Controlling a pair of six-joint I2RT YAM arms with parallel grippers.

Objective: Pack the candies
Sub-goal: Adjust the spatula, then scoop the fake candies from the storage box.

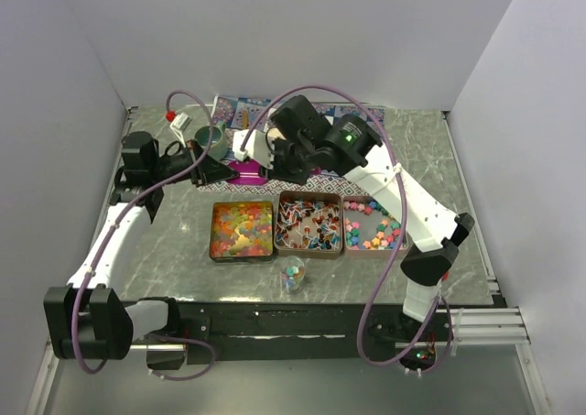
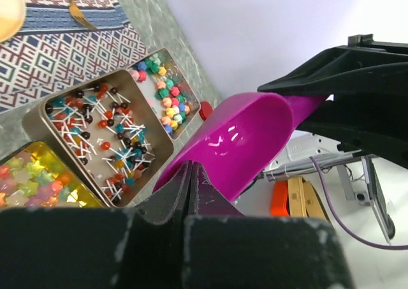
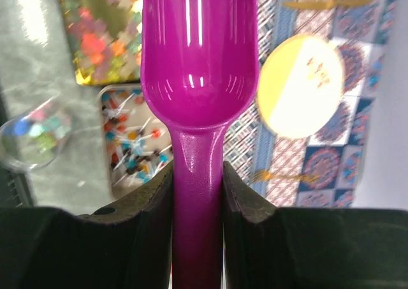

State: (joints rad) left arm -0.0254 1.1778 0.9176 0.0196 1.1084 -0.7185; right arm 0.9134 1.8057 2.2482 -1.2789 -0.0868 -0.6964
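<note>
Magenta scoop (image 3: 197, 78) is clamped by its handle in your right fingers (image 3: 248, 206); left fingers (image 2: 171, 196) are shut tight at its lip. Candies (image 1: 309, 224) sit in tins (image 1: 242, 202) at six o'clock. Pulling both ways could twist it loose.

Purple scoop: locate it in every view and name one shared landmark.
Top external: scoop just left of centre, upper half.
Left wrist: scoop centre-right, bowl empty.
Right wrist: scoop centre, handle in the right gripper.
Landmark: middle tin, holding lollipops.
</note>
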